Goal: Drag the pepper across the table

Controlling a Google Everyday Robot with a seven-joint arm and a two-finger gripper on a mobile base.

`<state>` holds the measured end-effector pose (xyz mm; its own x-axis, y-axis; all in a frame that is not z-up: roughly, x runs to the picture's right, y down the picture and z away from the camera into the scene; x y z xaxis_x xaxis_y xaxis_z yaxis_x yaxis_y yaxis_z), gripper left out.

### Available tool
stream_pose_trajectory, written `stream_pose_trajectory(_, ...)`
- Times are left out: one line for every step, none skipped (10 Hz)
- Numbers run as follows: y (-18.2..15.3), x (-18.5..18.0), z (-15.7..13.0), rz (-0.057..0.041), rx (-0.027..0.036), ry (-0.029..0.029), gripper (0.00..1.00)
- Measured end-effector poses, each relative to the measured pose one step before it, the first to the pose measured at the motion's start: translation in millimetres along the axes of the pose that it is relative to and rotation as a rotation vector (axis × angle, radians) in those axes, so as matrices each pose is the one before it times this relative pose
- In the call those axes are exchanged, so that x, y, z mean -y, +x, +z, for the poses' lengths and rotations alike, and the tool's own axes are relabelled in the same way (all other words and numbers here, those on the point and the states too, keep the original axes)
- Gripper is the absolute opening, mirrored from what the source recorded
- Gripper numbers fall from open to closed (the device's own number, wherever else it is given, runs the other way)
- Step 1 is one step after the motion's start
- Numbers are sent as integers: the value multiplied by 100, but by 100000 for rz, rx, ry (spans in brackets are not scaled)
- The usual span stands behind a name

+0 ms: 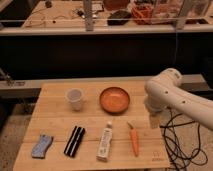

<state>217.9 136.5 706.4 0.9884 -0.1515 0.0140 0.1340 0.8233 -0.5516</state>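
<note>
Right now my gripper (154, 119) hangs under my white arm (167, 92) at the right side of the wooden table (55, 120), up and to the right of the pepper (134, 142) and apart from it. Whether it is set wide or narrow I cannot tell. It does not have the pepper, which lies flat on the wood near the front edge, its green stem end pointing toward the orange bowl (114, 99).

I judge that the step in hand is the approach, with the drag itself not yet begun. To do it well, I should come down over the middle of the pepper's orange body, not the thin tip or the stem, and turn my wrist so I close across its short width. The contact should stay low so that the pepper slides on the wood rather than lifting off it.

The path matters too. A white tube (105, 141) lies just to the pepper's left, and the bowl sits behind it. The best lane looks like the bare strip between the 2 rows of things, running left toward the cup (75, 98). 1 slow, straight stroke should keep the pepper from rolling out sideways.
</note>
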Motion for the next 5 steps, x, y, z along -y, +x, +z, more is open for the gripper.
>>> stream_pose_trajectory(-418, -167, 411, -2637, -488, -189, 80)
stream_pose_trajectory(-174, -100, 199, -1564, -451, 5, 80)
stream_pose_trajectory(-211, -28, 218, -2079, -378, 144, 80)
stream_pose_trajectory(-288, -132, 331, -2427, -326, 11, 80)
stream_pose_trajectory(-187, -98, 200, -1831, -230, 107, 80)
